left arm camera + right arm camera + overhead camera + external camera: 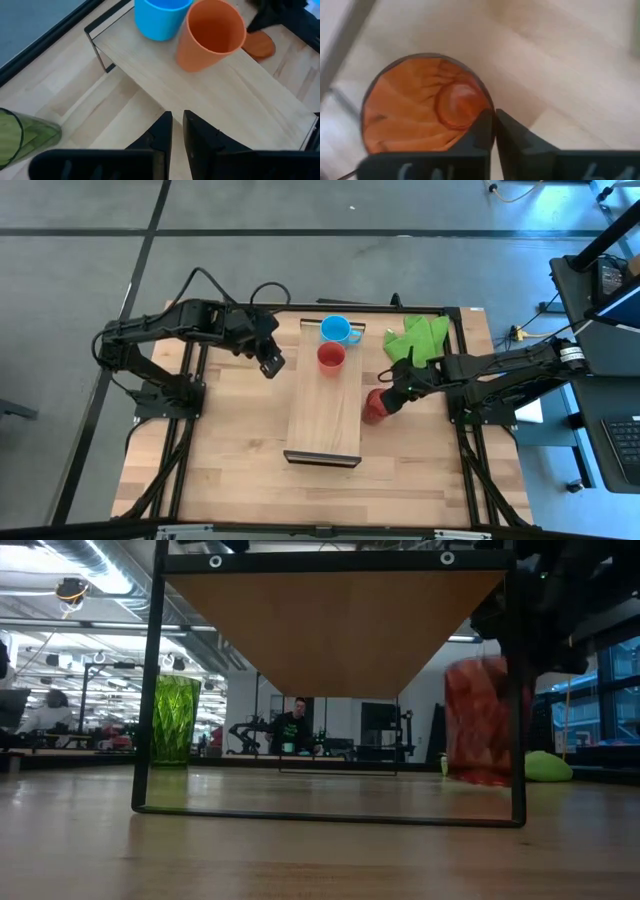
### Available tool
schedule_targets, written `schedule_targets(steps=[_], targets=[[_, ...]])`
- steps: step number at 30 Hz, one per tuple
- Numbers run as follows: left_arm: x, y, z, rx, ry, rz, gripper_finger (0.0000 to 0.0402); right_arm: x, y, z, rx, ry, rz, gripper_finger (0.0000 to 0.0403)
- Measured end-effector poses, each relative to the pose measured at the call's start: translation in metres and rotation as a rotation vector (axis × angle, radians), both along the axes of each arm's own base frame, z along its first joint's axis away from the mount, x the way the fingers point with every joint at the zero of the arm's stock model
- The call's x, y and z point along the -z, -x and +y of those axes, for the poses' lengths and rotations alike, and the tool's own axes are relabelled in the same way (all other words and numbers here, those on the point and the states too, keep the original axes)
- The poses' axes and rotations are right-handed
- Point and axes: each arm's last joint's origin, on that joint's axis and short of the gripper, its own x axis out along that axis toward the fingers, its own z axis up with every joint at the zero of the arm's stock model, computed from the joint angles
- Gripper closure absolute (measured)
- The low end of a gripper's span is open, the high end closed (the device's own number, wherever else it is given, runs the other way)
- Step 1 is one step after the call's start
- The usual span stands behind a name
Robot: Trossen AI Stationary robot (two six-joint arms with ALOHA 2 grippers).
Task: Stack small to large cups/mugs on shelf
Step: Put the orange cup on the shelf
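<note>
The light wood shelf stands mid-table. The light blue mug and the small red cup stand on its far end; both also show in the left wrist view. My right gripper is shut on the translucent red tumbler, upright beside the shelf's right edge. My left gripper hangs slightly open and empty left of the shelf. The olive-green tumbler stands on the table near it and is hidden under the left arm in the high view. My right gripper pinches the red tumbler's wall at its rim, one finger inside the cup and one outside. The fingers come from above, slanting in from the table's right. The tumbler hangs upright; whether its base touches the table I cannot tell.
A bright green cloth lies at the table's far right, behind the right arm. The shelf's dark bracket frames the low view. A person sits far off in the room behind.
</note>
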Motion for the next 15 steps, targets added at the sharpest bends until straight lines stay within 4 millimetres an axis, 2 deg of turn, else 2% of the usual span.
schedule_targets(steps=[2, 5, 11, 15], targets=[[0.0, 0.0, 0.001, -0.006, 0.0, 0.0, 0.036, -0.006, -0.002, 0.003, -0.015, 0.0, -0.013, 0.0388], [0.0, 0.0, 0.003, 0.001, -0.008, 0.004, 0.036, -0.027, -0.001, 0.005, -0.051, 0.005, 0.004, 0.0392], [0.0, 0.001, 0.008, 0.004, -0.022, 0.01, 0.036, -0.098, 0.008, 0.009, -0.081, 0.013, 0.043, 0.0395], [0.0, 0.001, 0.012, -0.004, -0.028, 0.013, 0.036, -0.137, -0.005, 0.013, -0.104, 0.013, -0.031, 0.0395]])
